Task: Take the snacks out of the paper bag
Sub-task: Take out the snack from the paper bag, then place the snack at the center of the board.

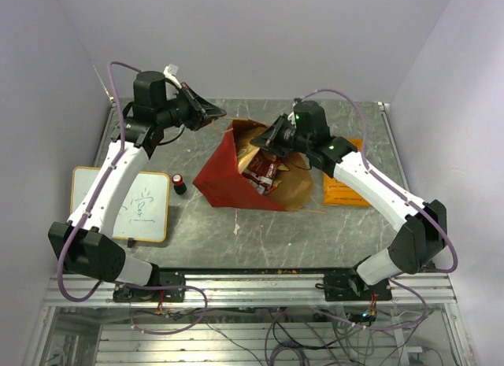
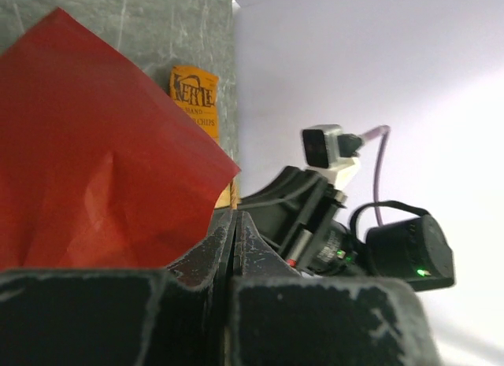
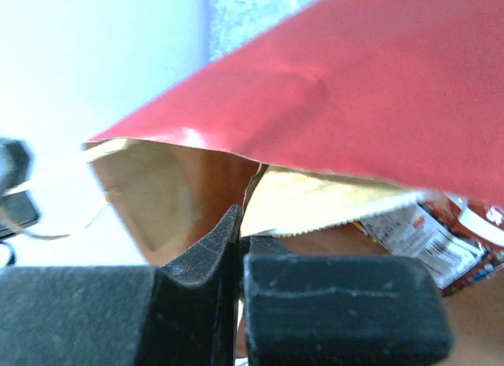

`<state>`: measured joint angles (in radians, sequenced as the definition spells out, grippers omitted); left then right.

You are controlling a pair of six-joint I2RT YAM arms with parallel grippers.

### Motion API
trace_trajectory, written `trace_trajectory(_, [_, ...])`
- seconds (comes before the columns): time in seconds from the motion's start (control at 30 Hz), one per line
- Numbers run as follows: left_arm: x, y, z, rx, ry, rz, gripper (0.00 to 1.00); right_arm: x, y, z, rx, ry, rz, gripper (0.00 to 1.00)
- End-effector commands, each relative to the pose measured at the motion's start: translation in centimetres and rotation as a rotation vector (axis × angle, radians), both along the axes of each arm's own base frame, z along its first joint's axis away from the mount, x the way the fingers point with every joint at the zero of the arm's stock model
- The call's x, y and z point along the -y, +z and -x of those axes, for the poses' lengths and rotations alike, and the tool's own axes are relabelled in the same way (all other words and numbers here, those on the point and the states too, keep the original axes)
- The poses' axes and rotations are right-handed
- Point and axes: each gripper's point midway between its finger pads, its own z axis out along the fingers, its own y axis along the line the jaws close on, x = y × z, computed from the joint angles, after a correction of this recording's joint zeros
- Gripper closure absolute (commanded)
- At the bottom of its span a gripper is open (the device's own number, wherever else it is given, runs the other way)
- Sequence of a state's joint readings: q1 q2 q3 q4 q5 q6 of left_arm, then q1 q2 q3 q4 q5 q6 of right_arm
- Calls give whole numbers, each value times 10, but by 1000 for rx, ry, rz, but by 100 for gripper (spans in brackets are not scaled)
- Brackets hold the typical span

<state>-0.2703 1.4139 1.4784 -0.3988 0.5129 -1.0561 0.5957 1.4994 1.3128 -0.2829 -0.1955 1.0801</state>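
Note:
The paper bag (image 1: 224, 173), red outside and brown inside, lies on the table with its mouth open to the right. My left gripper (image 1: 214, 114) is at its far rim, shut on a thin cord handle (image 2: 226, 194), and holds the red wall (image 2: 94, 161) up. My right gripper (image 1: 266, 144) is inside the mouth, shut on the corner of a pale yellow packet (image 3: 339, 205). A red packet (image 1: 260, 175) lies inside the bag and shows in the right wrist view (image 3: 441, 238). The large orange chip bag (image 1: 343, 189) lies on the table right of the paper bag and shows in the left wrist view (image 2: 194, 98).
A small red-and-black cylinder (image 1: 179, 183) stands left of the bag. A yellow-framed whiteboard (image 1: 130, 202) lies at the left edge. Walls close in the table at the back and both sides.

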Motion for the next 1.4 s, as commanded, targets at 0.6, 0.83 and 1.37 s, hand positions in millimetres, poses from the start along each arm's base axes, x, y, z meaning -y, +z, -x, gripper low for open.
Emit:
trace_trajectory(0.6, [-33,16,-19,47,4,24,93,1,172,6,334,78,-106,100])
trace_trajectory(0.83, [-32,11,-21,36,9,34,93,20,236,21,494,87,-116,100])
trace_trajectory(1.37, [-37,3,-19,33,36,10,93,123,300,-29,626,-94,-118,100])
